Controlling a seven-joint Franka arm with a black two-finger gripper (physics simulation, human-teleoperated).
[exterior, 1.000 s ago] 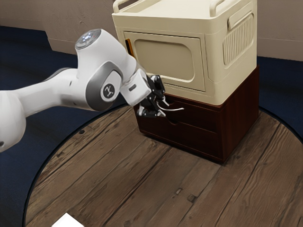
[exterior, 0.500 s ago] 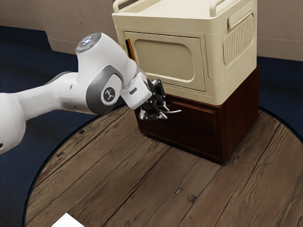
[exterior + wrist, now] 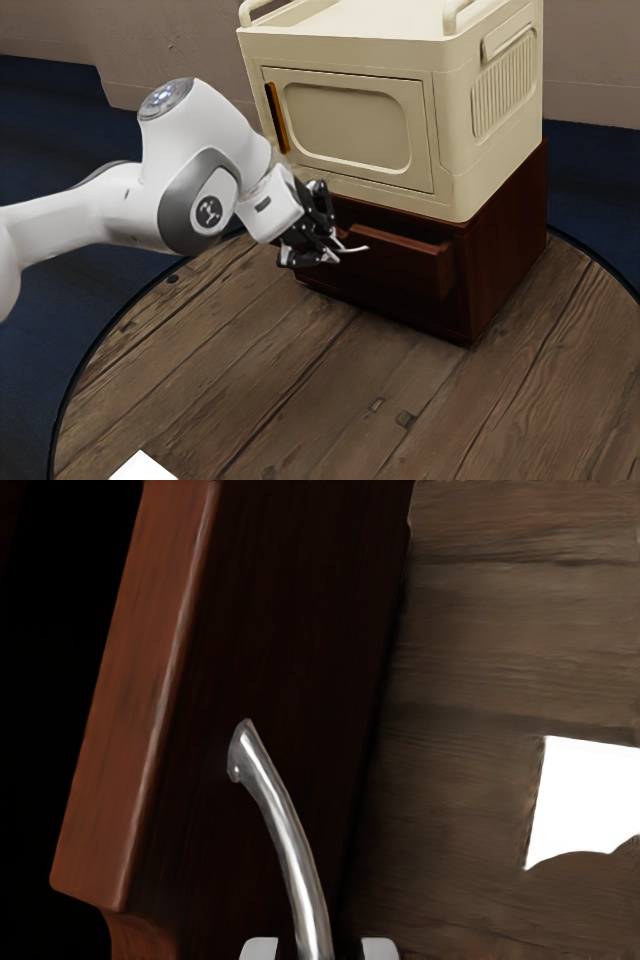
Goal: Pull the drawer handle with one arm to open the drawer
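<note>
end effector [image 3: 334, 240] drawn back, drawer [image 3: 400, 268] now partly open

Handle [image 3: 290, 845] is seen as smooth, glossy metal. Drawer [image 3: 285, 630] is faced in reddish-brown wood, smooth, edge faintly glossy. Lower cabinet [image 3: 505, 240] is clad in similar smooth, dark wood. Upper cabinet [image 3: 345, 55] is shelled in smooth, satin, cream plastic. Tabletop [image 3: 300, 390] is planked in rough, matt, knotted wood. Arm [image 3: 95, 210] is cased in smooth white plastic, softly glossy.
</note>
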